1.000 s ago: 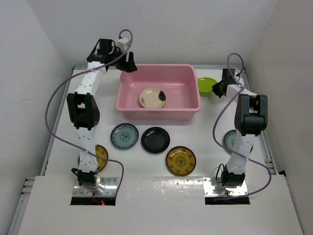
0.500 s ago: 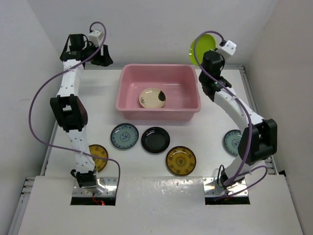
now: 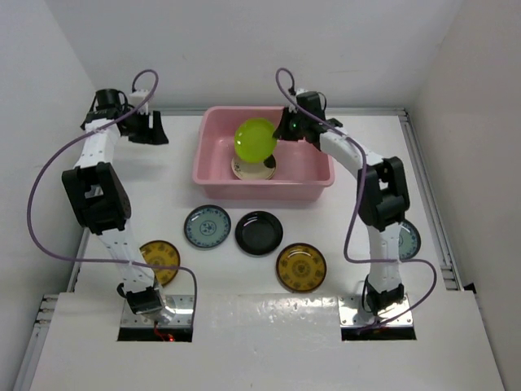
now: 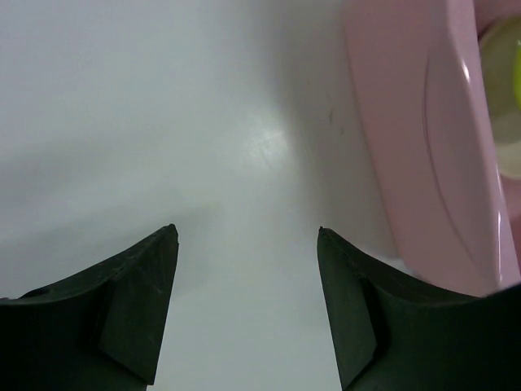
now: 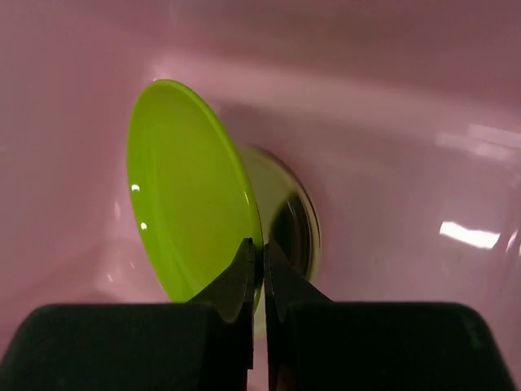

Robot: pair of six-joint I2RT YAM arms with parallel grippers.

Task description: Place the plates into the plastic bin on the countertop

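- The right tool (image 5: 255, 248) was pressed tight on the rim of a lime green plate (image 3: 256, 139), holding it tilted on edge inside the pink plastic bin (image 3: 313, 177).
- Beneath it, a cream plate with dark blotches (image 3: 266, 170) lay on the bin floor.
- The bin sat at 12 o'clock on the white desk (image 3: 175, 183).
- The left tool (image 3: 151, 129), fingers spread and empty, hovered above the desk at the bin's 9 o'clock.
- At the bin's 6 o'clock lay a teal plate (image 3: 207, 226), a black plate (image 3: 259, 233) and an amber plate (image 3: 301, 266).
- A second amber plate (image 3: 159, 257) lay at 8 o'clock, and a second teal plate (image 3: 408, 239) at 4 o'clock.
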